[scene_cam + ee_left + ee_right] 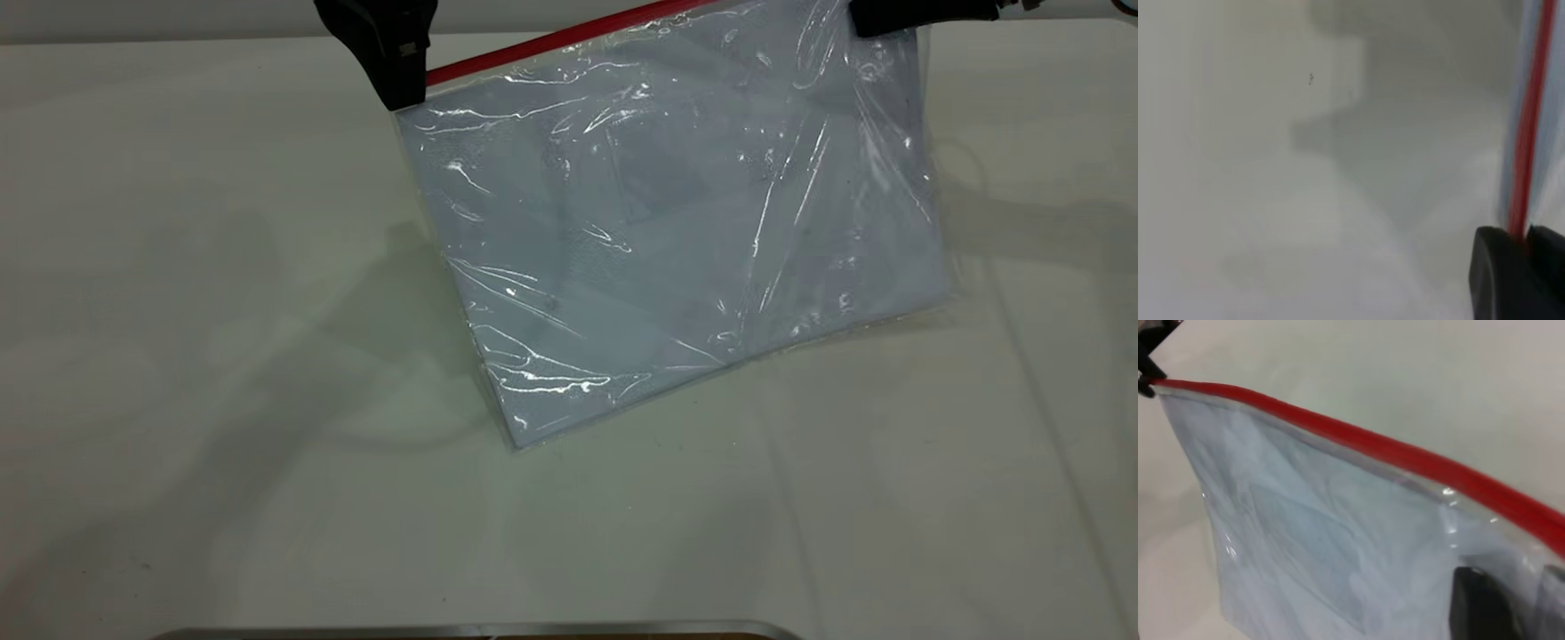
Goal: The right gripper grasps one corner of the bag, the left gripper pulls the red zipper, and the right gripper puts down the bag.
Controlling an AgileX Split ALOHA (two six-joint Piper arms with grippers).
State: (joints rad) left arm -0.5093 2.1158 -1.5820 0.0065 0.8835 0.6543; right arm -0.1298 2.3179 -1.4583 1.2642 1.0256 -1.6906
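The bag [676, 231] is a clear pouch with white sheets inside. It hangs tilted above the table, its lowest corner near the tabletop. The red zipper [569, 36] runs along its top edge. My left gripper [400, 76] is shut on the zipper's left end; in the left wrist view its fingers [1495, 273] pinch the red strip [1528, 133]. My right gripper [889, 18] is opening at the bag's upper right corner; in the right wrist view its finger [1485, 607] shows through the plastic below the red zipper [1405, 457]. The left gripper's tip [1146, 367] shows there too.
The table [178, 356] has a smooth pale top. A metal rim [480, 629] runs along the front edge of the exterior view.
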